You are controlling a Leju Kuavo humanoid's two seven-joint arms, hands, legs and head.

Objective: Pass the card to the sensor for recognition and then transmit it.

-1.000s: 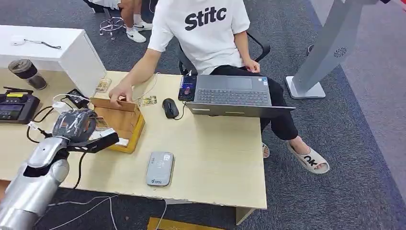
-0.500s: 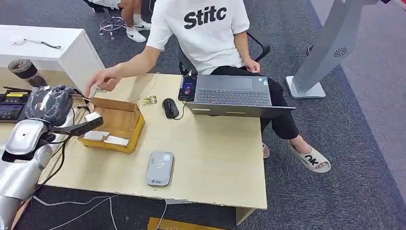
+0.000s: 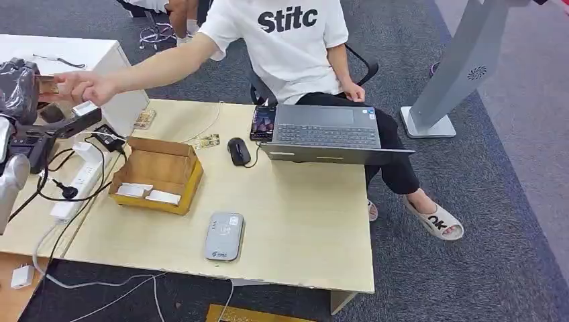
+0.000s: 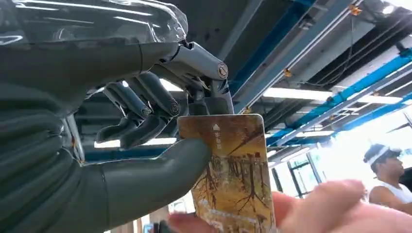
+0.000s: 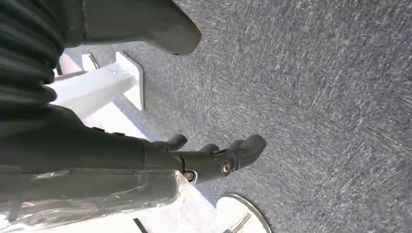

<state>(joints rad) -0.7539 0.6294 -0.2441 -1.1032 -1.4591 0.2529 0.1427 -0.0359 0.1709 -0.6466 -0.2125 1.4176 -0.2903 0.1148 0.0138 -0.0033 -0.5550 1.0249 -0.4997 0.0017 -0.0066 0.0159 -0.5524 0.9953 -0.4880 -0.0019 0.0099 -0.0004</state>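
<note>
The grey card reader [image 3: 223,235] lies near the front edge of the desk [image 3: 302,221], with an open cardboard box [image 3: 158,174] behind it. Raised at the far left, the left robot hand [image 4: 145,126] pinches the card [image 4: 228,170] between thumb and fingers; a person's hand [image 3: 84,87] touches it. The right robot hand [image 5: 214,158] hangs over carpet, holding nothing, fingers loosely apart.
</note>
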